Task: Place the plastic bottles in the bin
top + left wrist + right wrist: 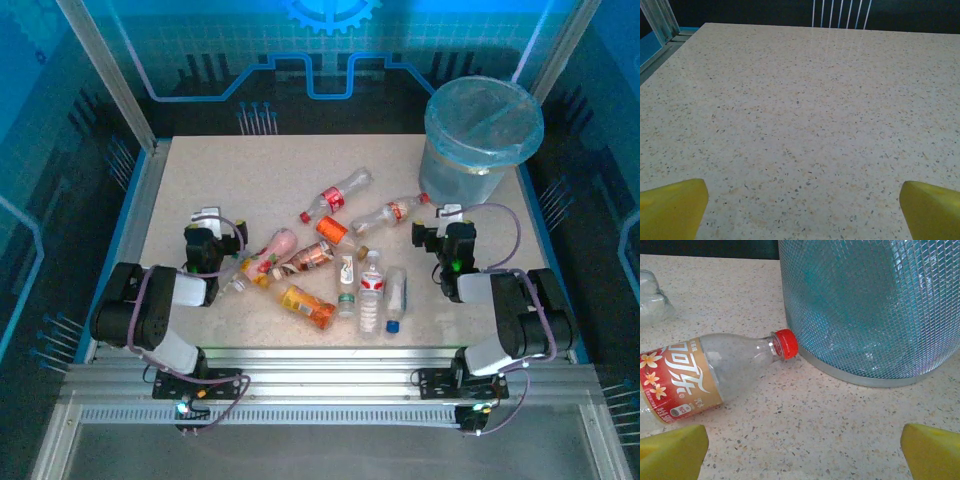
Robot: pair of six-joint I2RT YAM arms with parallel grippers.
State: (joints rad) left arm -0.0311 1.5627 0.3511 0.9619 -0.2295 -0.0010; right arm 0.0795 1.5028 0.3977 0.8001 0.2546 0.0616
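We see bottles (305,302) strewn mid-table (220,165), bin (480,140) at far right corner. Red-capped bottle (715,367) lies before right gripper (802,447), cap by bin wall. Left gripper (802,205) over bare tabletop. Both spread wide, empty.

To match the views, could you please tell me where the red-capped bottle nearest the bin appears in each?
Top external: the red-capped bottle lies centre-right, cap toward the bin.
Left wrist: speckled tabletop ahead.
Right wrist: the bottle lies left-centre, cap by the bin wall.
Shared landmark: the bin.
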